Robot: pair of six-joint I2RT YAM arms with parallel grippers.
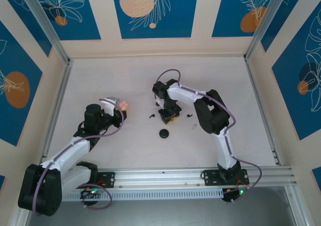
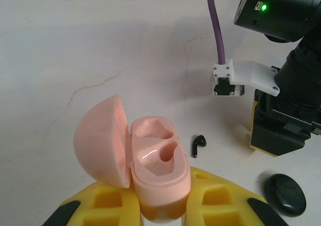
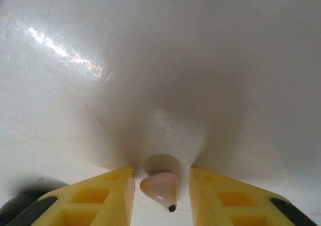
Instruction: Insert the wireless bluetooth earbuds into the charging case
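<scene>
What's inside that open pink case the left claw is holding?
The pink case shows two moulded hollows, both empty: no earbud in them. Its lower body is hidden between the left claw's yellow fingers. A black earbud lies on the table beside it.

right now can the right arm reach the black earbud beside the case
Probably yes: the earbud lies uncovered between the case and the right gripper, though its jaws flank a pink piece.

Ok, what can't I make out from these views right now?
Top view: earbuds too small to show which way they lie; whatever is under the right gripper is hidden by it.
Left wrist: charging case base hidden behind the yellow fingers.
Right wrist: dark shape at lower left, too blurred and edge-cut to identify.
</scene>
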